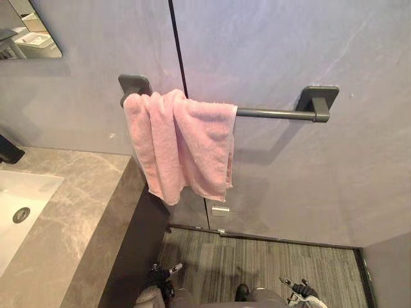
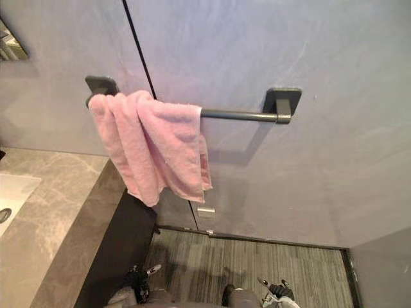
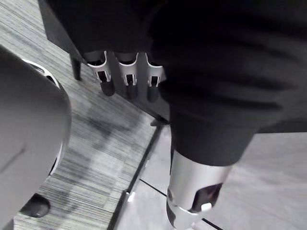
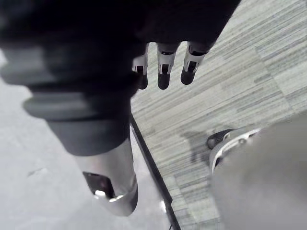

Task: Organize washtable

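Observation:
A pink towel (image 1: 180, 144) hangs folded over the left end of a dark wall bar (image 1: 276, 113), bunched and uneven, its lower edge beside the washtable's corner. The grey marble washtable (image 1: 77, 212) lies at the left with a white sink (image 1: 13, 192) set in it. My left hand (image 1: 160, 277) hangs low by the washtable's dark side, fingers (image 3: 128, 75) straight and holding nothing. Low on the other side, above the floor, my right hand (image 1: 298, 290) is open too, its fingers (image 4: 163, 72) relaxed and empty.
A dark faucet (image 1: 8, 151) stands behind the sink and a mirror (image 1: 29, 32) hangs at the upper left. The grey wall runs close ahead. Striped grey flooring (image 1: 257, 263) lies between the washtable and a low wall at the right.

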